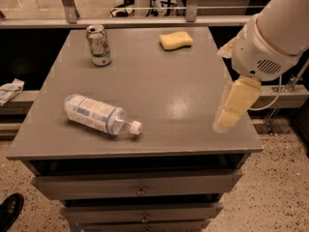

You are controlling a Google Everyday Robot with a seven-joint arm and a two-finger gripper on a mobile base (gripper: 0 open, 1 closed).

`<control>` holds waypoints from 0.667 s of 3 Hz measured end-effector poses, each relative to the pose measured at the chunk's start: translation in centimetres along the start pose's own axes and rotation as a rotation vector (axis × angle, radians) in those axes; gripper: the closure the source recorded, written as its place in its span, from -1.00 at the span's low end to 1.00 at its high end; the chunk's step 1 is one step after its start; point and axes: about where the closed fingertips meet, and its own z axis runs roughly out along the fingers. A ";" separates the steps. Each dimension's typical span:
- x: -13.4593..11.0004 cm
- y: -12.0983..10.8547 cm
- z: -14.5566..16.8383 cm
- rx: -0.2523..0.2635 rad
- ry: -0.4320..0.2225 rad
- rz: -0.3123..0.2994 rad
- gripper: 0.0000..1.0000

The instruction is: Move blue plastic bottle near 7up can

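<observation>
Plainly, above the grey table (164, 86) the gripper (226, 121) hangs near the right edge at about 4 o'clock, and I cannot tell whether it is spread or pressed together. To reach well it should travel across, come down over the middle of the blue plastic bottle (94, 114) and close across its width, since a lying bottle is likely to roll. That bottle lies on its side at the gripper's 9 o'clock, well apart from it. The 7up can (99, 45) stands at the table's 11 o'clock, and the sponge (175, 40) lies at 1 o'clock.
</observation>
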 end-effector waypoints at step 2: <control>-8.5 1.7 4.5 -0.047 -0.127 0.033 -1.00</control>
